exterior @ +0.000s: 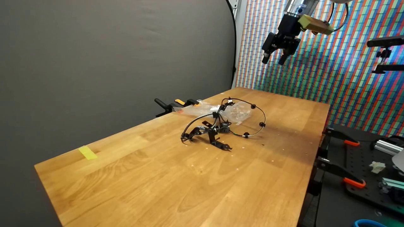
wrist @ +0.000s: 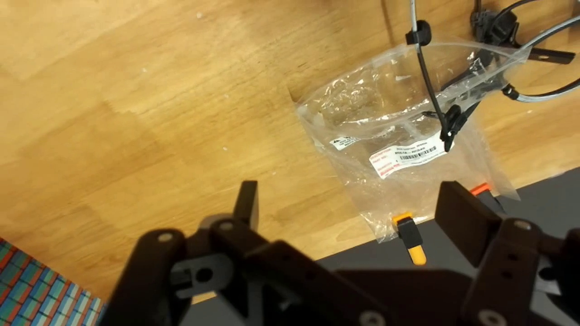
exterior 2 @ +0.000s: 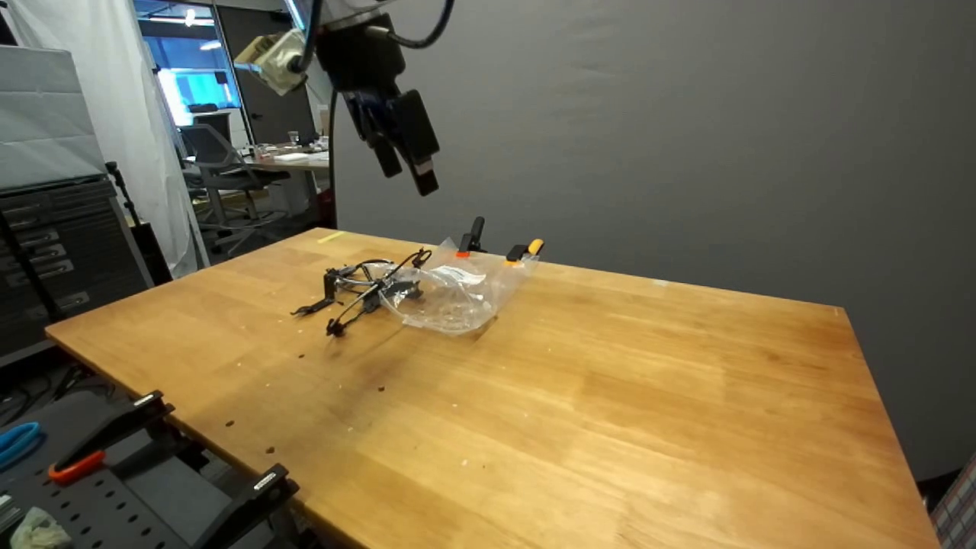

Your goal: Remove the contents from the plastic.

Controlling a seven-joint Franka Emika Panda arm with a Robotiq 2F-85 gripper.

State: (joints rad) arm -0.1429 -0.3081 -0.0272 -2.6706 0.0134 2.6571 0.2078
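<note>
One cable tangle [exterior: 224, 127], well below pincer [exterior: 273, 61]

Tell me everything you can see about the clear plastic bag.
The clear plastic bag is crinkled and shiny, lying on the table with its mouth gaping. It carries a white barcode label and a smaller label. A yellow-handled clamp and an orange-padded clamp pin its opposite end at the table's edge. The black cable assembly lies partly across it, perhaps partly inside.

In an exterior view the arm [exterior: 300, 7] shows at the upper right, its gripper [exterior: 273, 61] slanting downward; across the wrist view's lower half, the fingers [wrist: 466, 222] stand wide apart.
</note>
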